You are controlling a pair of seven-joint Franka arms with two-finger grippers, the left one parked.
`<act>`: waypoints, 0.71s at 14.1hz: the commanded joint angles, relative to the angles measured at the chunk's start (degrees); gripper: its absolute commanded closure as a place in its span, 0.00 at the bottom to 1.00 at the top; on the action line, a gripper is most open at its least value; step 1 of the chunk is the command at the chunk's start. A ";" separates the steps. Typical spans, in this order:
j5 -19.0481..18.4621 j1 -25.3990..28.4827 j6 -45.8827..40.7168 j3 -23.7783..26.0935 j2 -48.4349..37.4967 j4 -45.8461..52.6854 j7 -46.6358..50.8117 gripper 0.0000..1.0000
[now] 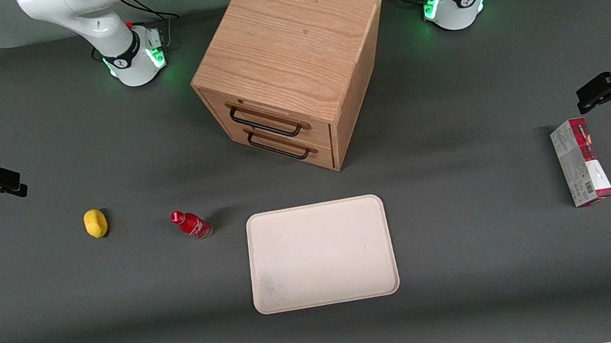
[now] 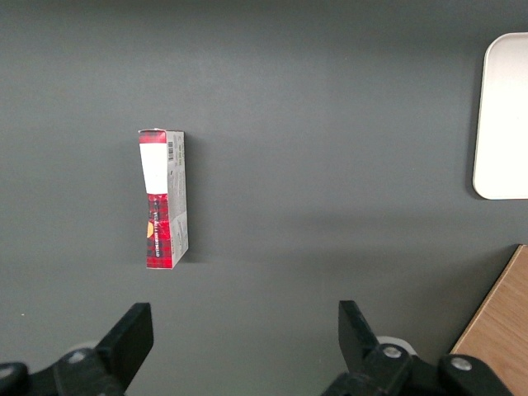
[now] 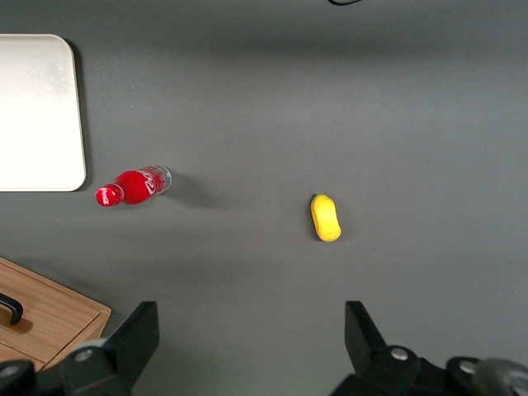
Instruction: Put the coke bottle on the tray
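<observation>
Even, diffuse overhead light falls across the dark grey table (image 1: 59, 305), leaving its matte surface free of glare. Broad soft bands of shadow cross the table nearer the front camera than the open, empty gripper (image 1: 4, 181), which hangs at the working arm's end. The wooden cabinet (image 1: 289, 65) throws a soft shadow toward the parked arm's end. The coke bottle (image 1: 190, 224) and the lemon (image 1: 96, 223) cast only short, faint shadows. The cream tray (image 1: 321, 254) is the brightest surface, nearly washed out in the right wrist view. Green indicator lights glow on the arm bases (image 1: 134, 61). All three views are sharp, without visible blur.
</observation>
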 commanded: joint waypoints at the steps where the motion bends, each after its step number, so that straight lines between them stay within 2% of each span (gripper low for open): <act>1: 0.32 0.46 -0.63 -0.64 -0.86 -0.47 -1.52 0.00; 6: 0.93 0.72 -0.63 -0.38 -0.16 -0.21 -1.35 0.00; 10: 1.02 8.53 1.46 -0.02 0.98 -0.47 1.54 0.00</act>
